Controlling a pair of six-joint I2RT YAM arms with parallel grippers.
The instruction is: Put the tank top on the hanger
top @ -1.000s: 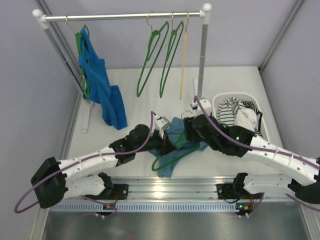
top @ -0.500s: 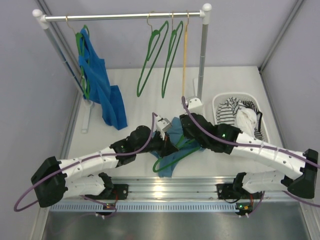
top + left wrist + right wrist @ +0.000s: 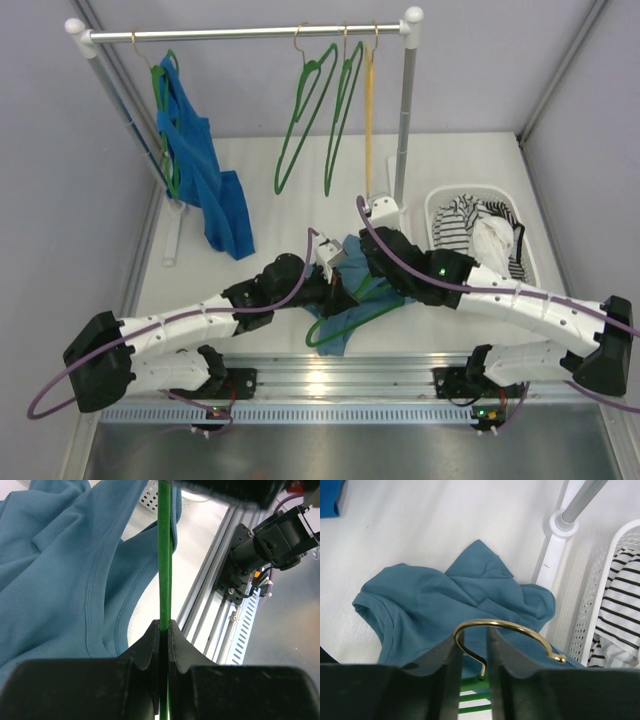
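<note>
The teal-blue tank top [image 3: 333,338] lies crumpled on the table between my two grippers; it also shows in the left wrist view [image 3: 60,565] and the right wrist view [image 3: 435,600]. A dark-green hanger [image 3: 345,322] lies over it. My left gripper [image 3: 338,288] is shut on the hanger's thin green wire [image 3: 164,555], with the jaws [image 3: 164,625] pressed together on it. My right gripper [image 3: 368,268] holds the hanger at its neck. Its jaws [image 3: 472,635] stand narrowly apart, with the gold hook [image 3: 520,628] arching over the fingertips.
A clothes rack [image 3: 240,32] stands at the back with a royal-blue garment [image 3: 200,170], two green hangers [image 3: 300,110] and a yellow hanger [image 3: 368,120]. Its right post base [image 3: 560,535] is close behind my right gripper. A white basket [image 3: 440,200] holds striped cloth [image 3: 460,220].
My right arm has moved left and a little toward the rack, its jaws closing in around the hanger's neck. My left gripper has stayed almost still, shut on the wire.
</note>
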